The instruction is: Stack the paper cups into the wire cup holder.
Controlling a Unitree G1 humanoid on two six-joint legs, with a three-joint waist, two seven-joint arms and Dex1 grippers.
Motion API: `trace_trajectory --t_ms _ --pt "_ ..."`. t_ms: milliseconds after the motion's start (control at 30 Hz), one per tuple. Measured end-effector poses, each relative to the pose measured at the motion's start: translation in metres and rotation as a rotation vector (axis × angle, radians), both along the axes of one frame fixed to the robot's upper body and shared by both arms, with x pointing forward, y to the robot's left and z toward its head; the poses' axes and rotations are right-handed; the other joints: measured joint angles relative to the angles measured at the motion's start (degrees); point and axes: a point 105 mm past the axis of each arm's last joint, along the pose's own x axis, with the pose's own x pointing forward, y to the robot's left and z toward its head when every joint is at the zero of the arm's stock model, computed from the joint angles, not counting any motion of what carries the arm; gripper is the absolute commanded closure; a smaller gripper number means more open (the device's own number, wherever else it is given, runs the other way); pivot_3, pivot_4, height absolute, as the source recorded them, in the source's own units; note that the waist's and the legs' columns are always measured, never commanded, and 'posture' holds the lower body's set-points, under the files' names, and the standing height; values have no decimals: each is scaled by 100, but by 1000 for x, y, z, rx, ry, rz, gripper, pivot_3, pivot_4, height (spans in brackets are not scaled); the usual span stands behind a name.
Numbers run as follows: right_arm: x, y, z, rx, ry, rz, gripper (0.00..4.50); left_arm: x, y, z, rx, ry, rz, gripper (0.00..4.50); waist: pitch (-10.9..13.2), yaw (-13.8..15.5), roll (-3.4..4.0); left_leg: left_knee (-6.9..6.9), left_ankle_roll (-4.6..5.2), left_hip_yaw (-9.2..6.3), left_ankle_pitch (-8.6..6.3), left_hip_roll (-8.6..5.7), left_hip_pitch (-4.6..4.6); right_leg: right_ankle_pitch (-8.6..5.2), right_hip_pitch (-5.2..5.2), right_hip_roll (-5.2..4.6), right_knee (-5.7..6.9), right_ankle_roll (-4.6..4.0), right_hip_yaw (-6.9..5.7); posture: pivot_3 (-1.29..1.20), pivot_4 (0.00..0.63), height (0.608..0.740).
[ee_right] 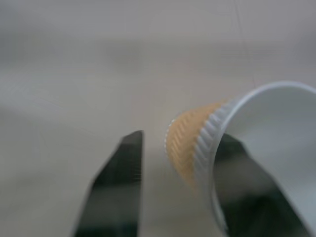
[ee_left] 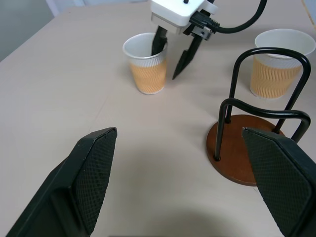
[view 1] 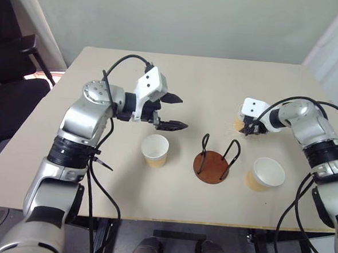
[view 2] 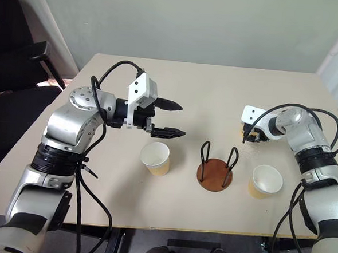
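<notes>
Your right gripper (view 1: 249, 130), right of centre in the left eye view, straddles the wall of the far paper cup (ee_left: 146, 63): one finger (ee_left: 157, 42) is inside the rim, the other outside, with a gap still showing on the outer side, so the jaws are closing but not yet clamped. Risk: a one-wall pinch on thin paper may crease the rim or tilt the cup, which already looks tipped in the right wrist view. Your left gripper (view 1: 171, 111) hangs spread wide and empty at upper centre, above the near-left cup (view 1: 155, 150); if it drops carelessly, it may knock that cup over. The wire cup holder (view 1: 214, 162) stands empty at centre, and a carried cup could snag its loops. A third cup (view 1: 265, 173) sits just right of it.
</notes>
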Motion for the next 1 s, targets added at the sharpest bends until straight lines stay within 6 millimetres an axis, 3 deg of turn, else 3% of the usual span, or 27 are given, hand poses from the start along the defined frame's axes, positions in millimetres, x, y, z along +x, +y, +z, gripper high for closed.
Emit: trace_trajectory --t_ms 100,200,300,433,533,633,800,1000 --pt "-2 1 1 2 11 11 4470 0 2 -1 8 2 2 146 0 0 0 0 -2 -1 -1 0 0 0 0 0 0 -1 0 0 150 740" --pt "-7 4 10 9 20 44 4470 -2 1 -3 22 11 -15 146 0 3 0 -1 -5 -1 0 0 -2 -1 0 1 1 -3 -1 0 150 740" --pt "-19 6 31 33 9 78 4470 -4 1 -5 33 20 -32 146 0 5 0 -3 -7 1 0 0 -5 -1 0 1 2 -3 -2 0 150 740" --pt "-51 18 72 41 -20 164 4470 -15 2 -13 50 43 -83 146 0 -4 0 -7 -12 0 -3 1 -8 -2 1 5 1 -5 -2 0 150 740" --pt "-89 45 104 41 -56 295 4470 -23 2 -18 55 49 -129 146 0 -20 0 -8 -16 -1 -5 7 -7 -6 2 11 -1 -11 -2 0 150 740" --pt "-124 71 121 29 -72 422 4470 -24 4 -19 64 43 -136 146 0 -26 0 2 -19 -5 -3 7 -1 -11 4 11 -11 -19 -2 0 150 740" --pt "-153 92 125 -31 -76 528 4470 -25 5 -19 71 29 -145 146 0 -28 -1 7 -14 -10 20 6 9 -4 9 8 2 -31 -1 0 150 740" --pt "-151 94 107 -118 -38 559 4470 -25 5 -19 71 28 -143 146 0 -39 -1 2 -11 -13 41 7 15 10 8 8 12 -42 -4 0 150 740"
